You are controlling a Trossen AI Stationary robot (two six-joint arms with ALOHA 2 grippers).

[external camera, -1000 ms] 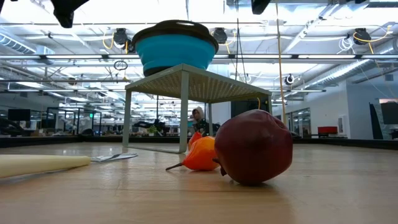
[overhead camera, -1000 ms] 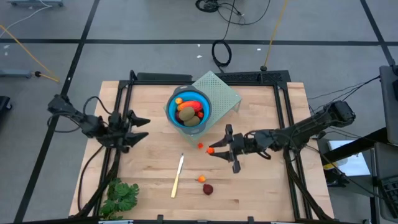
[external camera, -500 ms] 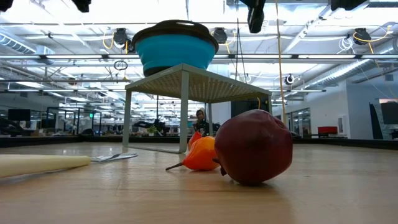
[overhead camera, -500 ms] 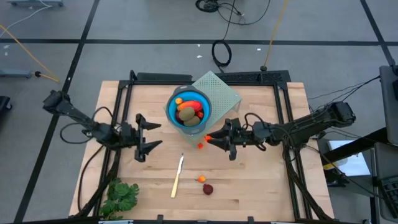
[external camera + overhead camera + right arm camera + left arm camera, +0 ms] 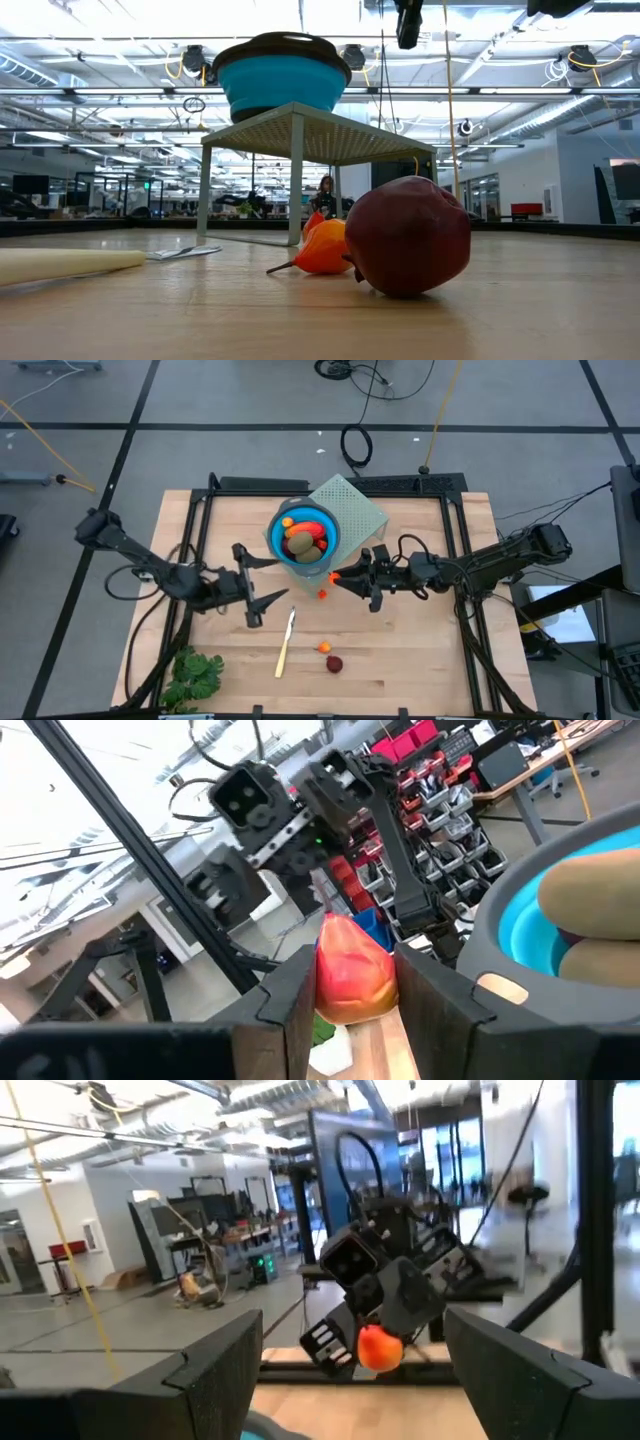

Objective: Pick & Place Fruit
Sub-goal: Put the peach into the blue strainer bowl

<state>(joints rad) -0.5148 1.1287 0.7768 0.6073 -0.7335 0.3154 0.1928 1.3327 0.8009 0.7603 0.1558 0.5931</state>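
the carry step looks to be in hand. the right end effector (image 5: 337,577) pinches a small orange-red fruit piece (image 5: 351,972) between its fingers (image 5: 290,998), just beside the rim of the blue bowl (image 5: 275,542), on the side facing the right arm. the bowl sits on a green mesh stand (image 5: 360,510) and already holds an orange-red oblong (image 5: 315,529), brown-green ovals (image 5: 301,544) and a tiny orange bit (image 5: 288,522). three pieces lie loose on the bench (image 5: 420,660), nearer the front edge than the bowl: a tiny red bit (image 5: 322,594), an orange piece (image 5: 325,647) and a dark red ball (image 5: 334,663).

the left end effector (image 5: 262,582) hangs spread, holding nothing, on the bowl's other side, near a pale stick (image 5: 286,643).

next, i judge, the right arm needs to bring the piece over the rim, well inside, before parting its fingers, so it does not bounce off the pile.
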